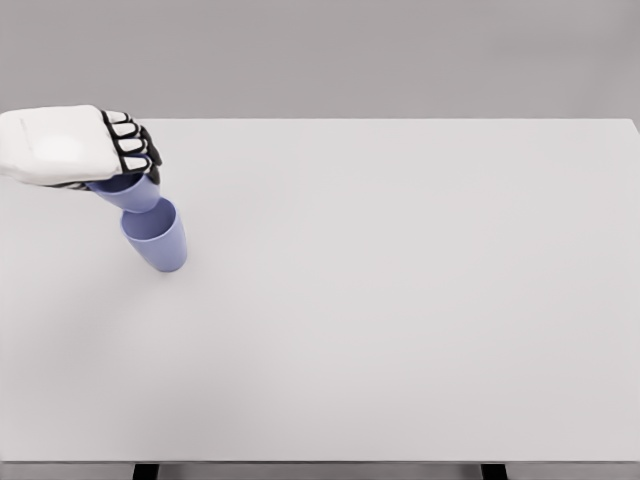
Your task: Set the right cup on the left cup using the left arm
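A blue cup [156, 238] stands upright on the white table [400, 300] at the left. Just above and behind it my left hand [95, 150] is shut on a second blue cup [128, 192], which hangs tilted with its bottom over the standing cup's rim. Whether the two cups touch I cannot tell. The hand covers the held cup's upper part. The right hand does not show.
The table's far edge [400, 120] runs behind the hand, and its front edge [320, 461] lies at the bottom of the view. Two dark table legs [146, 471] show below the front edge.
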